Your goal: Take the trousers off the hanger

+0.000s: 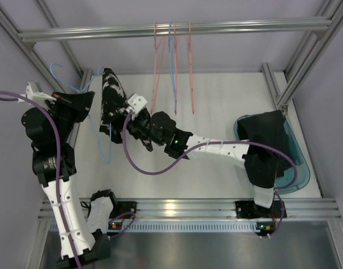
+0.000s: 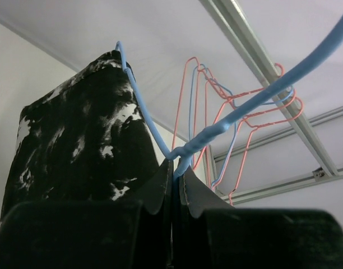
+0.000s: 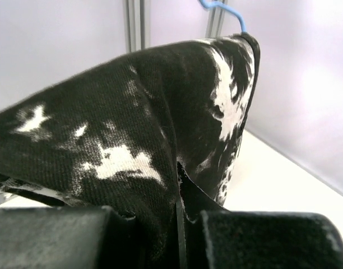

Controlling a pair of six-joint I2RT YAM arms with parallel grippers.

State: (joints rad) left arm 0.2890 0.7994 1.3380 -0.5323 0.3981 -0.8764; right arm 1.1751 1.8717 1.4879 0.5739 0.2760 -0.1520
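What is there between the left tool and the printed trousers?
Only the blue hanger: in the left wrist view, its wire runs from the shut left tool up to the printed trousers, which hang over its shoulder.

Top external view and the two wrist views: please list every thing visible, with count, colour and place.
table: one, white, below everything.
rail: one, silver, across the back.
basket: one, translucent teal, right side of table.
blue hanger: one, light blue, held up at left.
printed trousers: one, black with white splotches, on the blue hanger.
plain trousers: one, black, draped over the basket.
spare hangers: several, mostly pink, on the rail.
left gripper: one, black, shut on the blue hanger.
right gripper: one, black, shut on the printed trousers.
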